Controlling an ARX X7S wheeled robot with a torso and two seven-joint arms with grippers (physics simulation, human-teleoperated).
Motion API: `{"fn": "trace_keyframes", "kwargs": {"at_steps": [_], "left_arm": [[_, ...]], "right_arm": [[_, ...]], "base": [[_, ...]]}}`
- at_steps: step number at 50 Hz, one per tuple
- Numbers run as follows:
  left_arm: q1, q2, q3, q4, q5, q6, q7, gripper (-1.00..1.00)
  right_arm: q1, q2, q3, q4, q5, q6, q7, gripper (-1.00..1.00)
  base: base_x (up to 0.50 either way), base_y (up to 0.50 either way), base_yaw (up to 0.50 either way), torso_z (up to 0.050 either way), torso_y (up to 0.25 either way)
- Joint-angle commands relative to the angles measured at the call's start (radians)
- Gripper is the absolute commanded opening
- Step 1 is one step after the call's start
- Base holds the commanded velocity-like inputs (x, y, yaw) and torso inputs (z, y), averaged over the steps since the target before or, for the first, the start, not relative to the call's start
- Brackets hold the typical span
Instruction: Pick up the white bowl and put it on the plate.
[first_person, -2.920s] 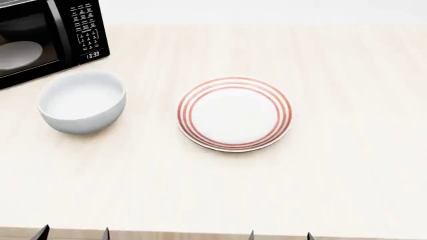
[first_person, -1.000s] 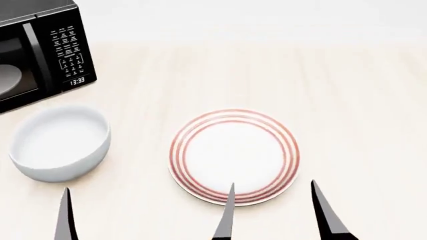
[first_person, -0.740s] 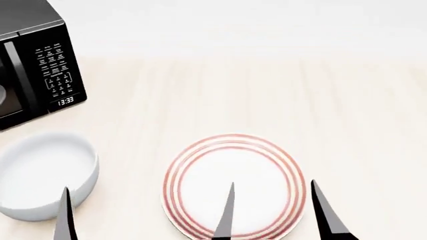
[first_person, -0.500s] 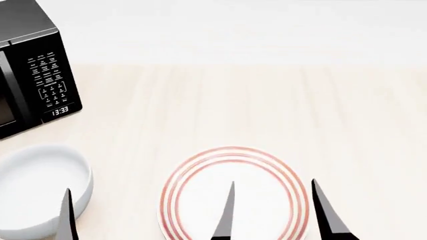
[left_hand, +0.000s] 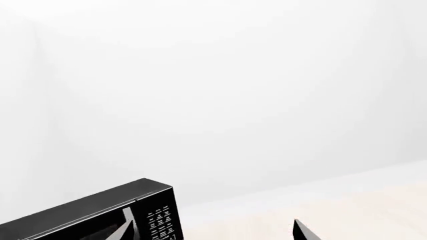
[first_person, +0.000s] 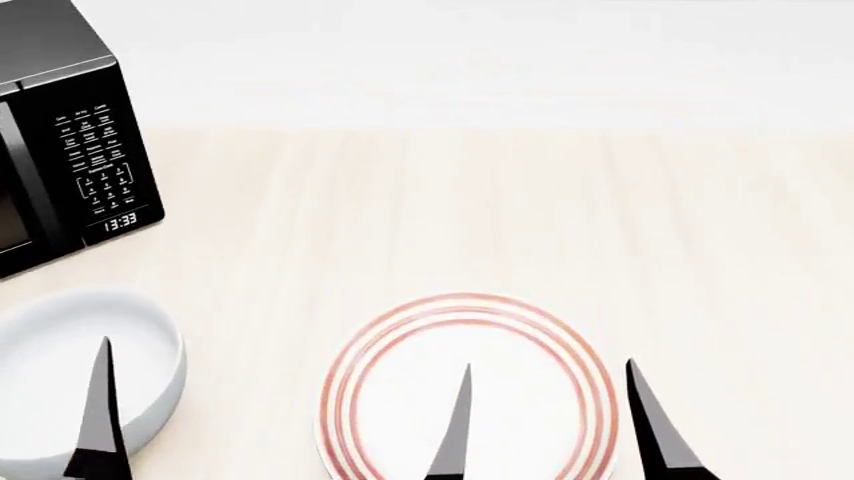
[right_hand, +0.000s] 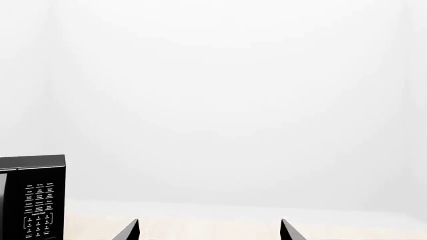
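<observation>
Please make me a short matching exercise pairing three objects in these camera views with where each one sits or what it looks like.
Column 1:
1. white bowl
2. plate
3. microwave

Column 2:
A. black, keypad and clock display on its front
B. flat, ringed in thin red lines, mid-table
C. deep and plain, in front of the black appliance

Pairs: 1-C, 2-B, 3-A

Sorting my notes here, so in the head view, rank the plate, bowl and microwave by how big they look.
1. Plate, widest visible.
2 and 3. Bowl and microwave: both cropped by the frame edge, visible parts look alike, so no ranking between them.
</observation>
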Motion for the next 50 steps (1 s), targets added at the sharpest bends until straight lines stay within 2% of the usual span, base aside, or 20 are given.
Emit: {"fn": "trace_keyframes", "kwargs": {"at_steps": [1, 5, 9, 10, 12, 16, 24, 25, 33, 36, 42, 50], "left_arm": [[-0.122, 0.079, -0.130, 0.024, 0.122, -0.124, 0.242, 1.00], [-0.215, 0.080, -0.139, 0.024, 0.258, -0.175, 0.380, 1.00], [-0.290, 0.080, -0.172, 0.024, 0.313, -0.243, 0.480, 1.00], [-0.309, 0.079, -0.159, 0.024, 0.396, -0.250, 0.532, 1.00], [-0.363, 0.078, -0.180, 0.023, 0.402, -0.357, 0.587, 1.00], [-0.415, 0.065, -0.229, -0.018, 0.357, -0.476, 0.630, 1.00], [-0.441, 0.001, -0.276, -0.123, 0.337, -0.547, 0.662, 1.00], [-0.468, 0.016, -0.304, -0.125, 0.317, -0.622, 0.701, 1.00], [-0.538, -0.043, -0.294, -0.233, 0.320, -0.787, 0.741, 1.00], [-0.563, -0.072, -0.286, -0.269, 0.329, -0.790, 0.734, 1.00], [-0.614, -0.077, -0.343, -0.363, 0.315, -0.816, 0.734, 1.00], [-0.687, -0.101, -0.358, -0.460, 0.314, -0.847, 0.728, 1.00]], "right_arm": [[0.002, -0.010, 0.017, 0.013, -0.020, -0.007, -0.014, 1.00], [0.004, -0.006, 0.020, 0.007, -0.014, 0.000, -0.011, 1.00], [0.006, -0.004, 0.016, 0.008, -0.014, 0.000, -0.008, 1.00], [0.006, -0.004, 0.016, 0.009, -0.012, -0.001, -0.007, 1.00], [0.006, -0.002, 0.014, 0.013, -0.013, -0.002, -0.006, 1.00], [0.008, 0.000, 0.018, 0.010, -0.006, 0.000, -0.003, 1.00], [0.009, 0.005, 0.011, 0.013, -0.006, -0.002, 0.003, 1.00], [0.010, 0.005, 0.010, 0.014, -0.006, -0.002, 0.004, 1.00], [0.008, 0.011, 0.011, 0.007, -0.001, -0.003, 0.010, 1.00], [0.008, 0.013, 0.013, 0.006, 0.003, -0.003, 0.012, 1.00], [0.009, 0.017, 0.008, 0.010, 0.003, -0.006, 0.018, 1.00], [0.013, 0.026, 0.000, 0.013, 0.010, -0.007, 0.028, 1.00]], "base": [[0.00, 0.00, 0.00, 0.000, 0.000], [0.00, 0.00, 0.00, 0.000, 0.000], [0.00, 0.00, 0.00, 0.000, 0.000], [0.00, 0.00, 0.00, 0.000, 0.000], [0.00, 0.00, 0.00, 0.000, 0.000], [0.00, 0.00, 0.00, 0.000, 0.000], [0.00, 0.00, 0.00, 0.000, 0.000], [0.00, 0.00, 0.00, 0.000, 0.000], [0.00, 0.00, 0.00, 0.000, 0.000], [0.00, 0.00, 0.00, 0.000, 0.000], [0.00, 0.00, 0.00, 0.000, 0.000], [0.00, 0.00, 0.00, 0.000, 0.000]]}}
